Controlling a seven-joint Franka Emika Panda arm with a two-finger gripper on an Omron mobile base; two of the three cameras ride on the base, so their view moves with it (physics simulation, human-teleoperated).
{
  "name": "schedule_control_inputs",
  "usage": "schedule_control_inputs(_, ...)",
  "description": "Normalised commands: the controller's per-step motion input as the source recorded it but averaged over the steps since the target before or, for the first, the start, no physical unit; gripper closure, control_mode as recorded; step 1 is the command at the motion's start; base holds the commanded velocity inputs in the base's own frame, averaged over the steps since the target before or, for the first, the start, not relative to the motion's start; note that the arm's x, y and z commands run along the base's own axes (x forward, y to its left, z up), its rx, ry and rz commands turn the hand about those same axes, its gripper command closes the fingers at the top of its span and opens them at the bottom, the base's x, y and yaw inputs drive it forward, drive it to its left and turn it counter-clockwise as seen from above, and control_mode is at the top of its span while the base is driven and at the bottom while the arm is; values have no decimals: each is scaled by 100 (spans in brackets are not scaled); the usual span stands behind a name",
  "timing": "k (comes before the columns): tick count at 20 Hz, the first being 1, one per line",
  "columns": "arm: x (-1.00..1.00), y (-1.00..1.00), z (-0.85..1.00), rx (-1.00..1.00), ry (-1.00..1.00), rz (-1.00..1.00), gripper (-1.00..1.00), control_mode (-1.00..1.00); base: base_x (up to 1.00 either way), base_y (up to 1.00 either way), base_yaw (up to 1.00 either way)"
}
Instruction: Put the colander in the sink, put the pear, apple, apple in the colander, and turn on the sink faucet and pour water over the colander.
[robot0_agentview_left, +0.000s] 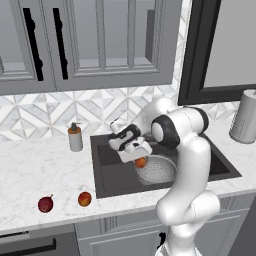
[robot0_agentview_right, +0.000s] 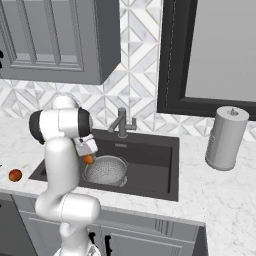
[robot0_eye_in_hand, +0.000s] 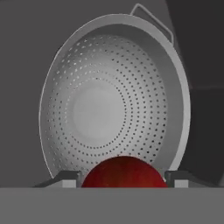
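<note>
Apple (robot0_eye_in_hand: 124, 172) is clamped in tool (robot0_agentview_left: 138, 159), held just above colander (robot0_eye_in_hand: 114, 98) in sink (robot0_agentview_left: 112, 167). 2nd apple (robot0_agentview_left: 84, 199) & pear (robot0_agentview_left: 45, 204) are seen on surface (robot0_agentview_left: 40, 170), left of sink.

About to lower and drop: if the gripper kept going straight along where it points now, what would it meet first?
The gripper, shut on an apple, points into the colander in the sink. First contact would probably be the colander's perforated bottom; nothing lies in between, though depth is hard to judge.
</note>
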Motion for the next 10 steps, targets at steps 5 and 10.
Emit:
schedule_control_inputs(5,12,-24,-50,0,15,-3,100,-100,0,0,0)
schedule_control_inputs(10,10,-27,-45,1,4,0,100,-100,0,0,0)
